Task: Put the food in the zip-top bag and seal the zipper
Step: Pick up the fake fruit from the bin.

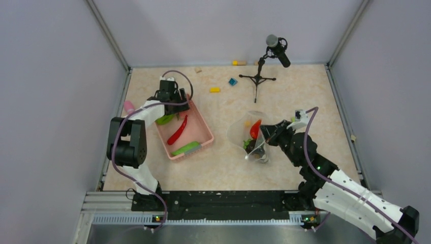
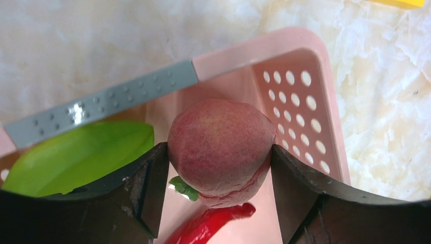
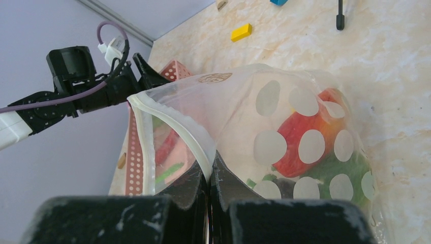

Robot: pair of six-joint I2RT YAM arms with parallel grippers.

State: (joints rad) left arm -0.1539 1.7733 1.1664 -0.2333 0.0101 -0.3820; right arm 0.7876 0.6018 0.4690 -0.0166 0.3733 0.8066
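Observation:
In the pink basket (image 1: 204,128) lie a red chili (image 1: 178,131), a long green cucumber (image 1: 185,148) and a green pepper (image 1: 164,120). My left gripper (image 1: 173,100) reaches into the basket's far corner. In the left wrist view its fingers touch both sides of a pink peach-like fruit (image 2: 218,147), above the chili (image 2: 208,226) and beside the pepper (image 2: 76,157). My right gripper (image 3: 211,173) is shut on the zipper (image 3: 178,122) of the dotted zip-top bag (image 3: 284,101) and holds its mouth open toward the basket. Red, orange, green and dark food (image 3: 300,142) lies inside the bag (image 1: 244,133).
A microphone on a small tripod (image 1: 260,73) stands at the back, behind the bag. A yellow block (image 1: 215,90) and a blue block (image 1: 233,81) lie beyond the basket. A pink stick (image 1: 129,107) lies by the left wall. Walls close in three sides.

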